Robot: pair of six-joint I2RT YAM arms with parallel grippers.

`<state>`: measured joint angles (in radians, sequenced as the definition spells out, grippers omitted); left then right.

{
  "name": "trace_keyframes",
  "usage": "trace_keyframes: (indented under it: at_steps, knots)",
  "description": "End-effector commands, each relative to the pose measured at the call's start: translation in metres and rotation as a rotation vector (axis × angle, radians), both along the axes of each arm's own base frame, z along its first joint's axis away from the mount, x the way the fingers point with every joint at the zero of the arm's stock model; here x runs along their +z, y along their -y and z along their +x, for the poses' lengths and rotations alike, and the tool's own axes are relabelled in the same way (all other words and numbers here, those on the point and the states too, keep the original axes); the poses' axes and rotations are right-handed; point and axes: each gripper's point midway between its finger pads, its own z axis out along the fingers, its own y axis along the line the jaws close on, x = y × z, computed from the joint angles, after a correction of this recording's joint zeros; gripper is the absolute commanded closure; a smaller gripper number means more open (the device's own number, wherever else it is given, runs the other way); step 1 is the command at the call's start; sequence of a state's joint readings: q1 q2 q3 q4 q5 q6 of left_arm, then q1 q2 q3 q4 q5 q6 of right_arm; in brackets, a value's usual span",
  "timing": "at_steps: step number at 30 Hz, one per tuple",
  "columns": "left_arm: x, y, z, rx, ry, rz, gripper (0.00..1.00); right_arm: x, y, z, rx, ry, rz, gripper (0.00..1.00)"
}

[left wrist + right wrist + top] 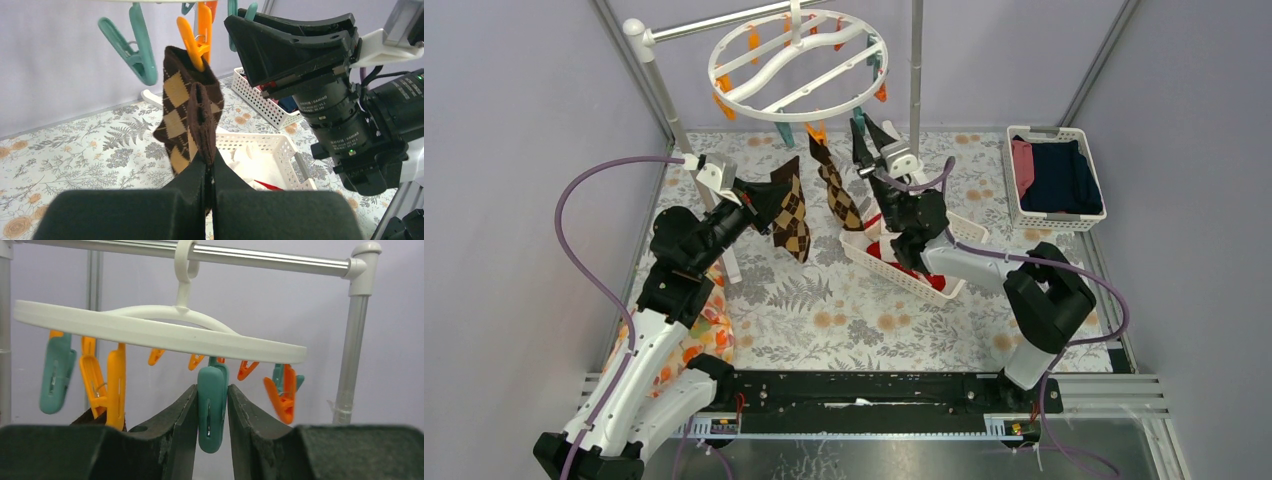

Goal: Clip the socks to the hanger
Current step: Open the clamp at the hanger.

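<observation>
Second sock goes up for pegging: the left gripper [209,172] is clamped shut on the dark edge of a brown-and-tan argyle sock [202,120], holding it upright just below the round white hanger [165,333]; its partner sock [839,195] already hangs nearby from an orange clothespin [197,42], and in the left wrist view the two overlap, so where one ends and the other begins is hard to tell; the right gripper [212,390] is raised to the rim and brackets a teal clothespin [212,415], both pads touching its flanks, a grip on the pin rather than on any cloth; whether the pin's mouth has parted cannot be told from these views; below the right arm a white slatted basket [250,140] holds the red socks [936,283], not yet pegged. The step in hand appears to be opening this teal pin for the sock the left arm carries; the next move likely calls for a firm squeeze on the pin's upper arms, the left arm bringing the sock's edge up between the pin's tips, and the squeeze let go only once the cloth sits well inside; the pin hangs freely and may swing or twist away.
</observation>
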<state>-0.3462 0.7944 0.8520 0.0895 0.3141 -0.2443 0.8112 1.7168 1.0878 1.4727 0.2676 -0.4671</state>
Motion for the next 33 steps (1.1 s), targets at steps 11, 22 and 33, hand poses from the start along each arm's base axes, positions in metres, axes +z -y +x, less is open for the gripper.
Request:
trace_keyframes:
  at_steps: [11, 22, 33]
  knots:
    - [0.008, -0.001, -0.003, -0.002, 0.042, 0.000, 1.00, 0.013, -0.004, 0.016, 0.384, -0.105, -0.063, 0.55]
    - [0.007, -0.001, -0.003, -0.004, 0.041, 0.002, 1.00, 0.008, 0.007, 0.014, 0.424, -0.099, -0.141, 0.44]
    - [0.006, 0.001, -0.003, -0.013, 0.039, 0.005, 1.00, 0.007, 0.031, 0.008, 0.453, -0.079, -0.273, 0.41]
